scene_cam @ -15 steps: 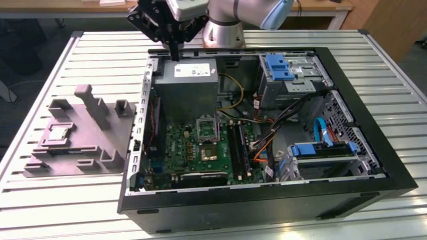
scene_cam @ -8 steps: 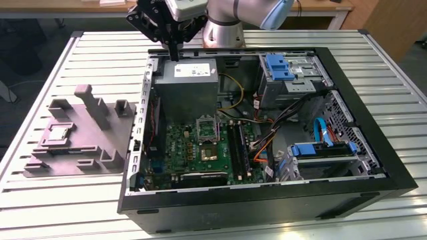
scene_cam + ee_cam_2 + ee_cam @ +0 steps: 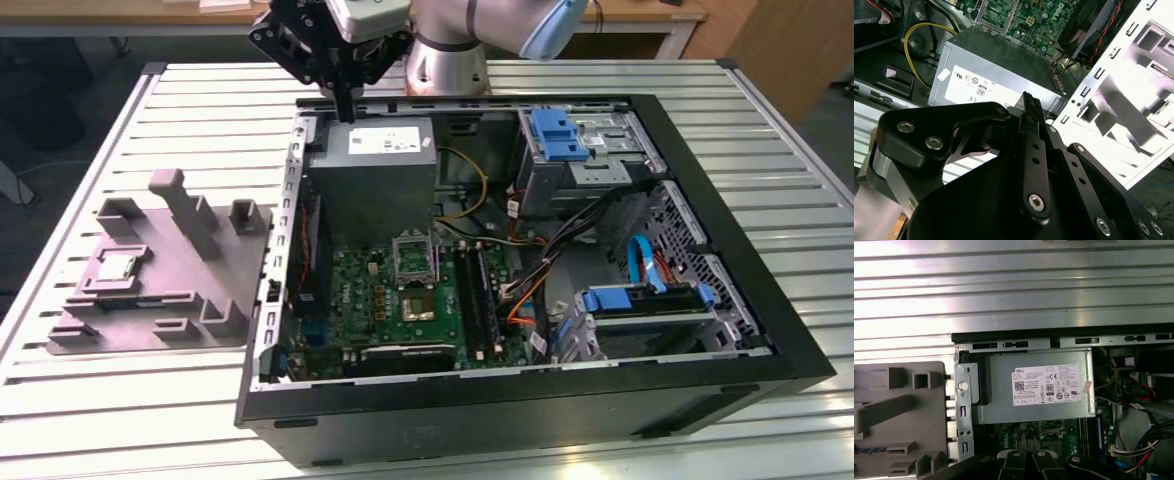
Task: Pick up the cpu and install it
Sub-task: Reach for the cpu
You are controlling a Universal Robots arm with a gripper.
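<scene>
Slatted worktop (image 3: 80, 420) | claw (image 3: 347, 112) closed tight, holding nothing, over power supply (image 3: 380, 185), exterior view's top | cpu (image 3: 118, 265) on grey fixture (image 3: 174, 300), exterior view's left

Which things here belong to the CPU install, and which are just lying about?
Job in hand: cpu in the grey holder; socket on the motherboard; gripper, jaws shut, near the power supply.
Lying about: power supply; blue drive bracket; yellow cable.

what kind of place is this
Likely a robotics lab bench for PC assembly: a robot arm stands over an open computer case on a slatted metal table, with a grey parts fixture beside it.
</scene>
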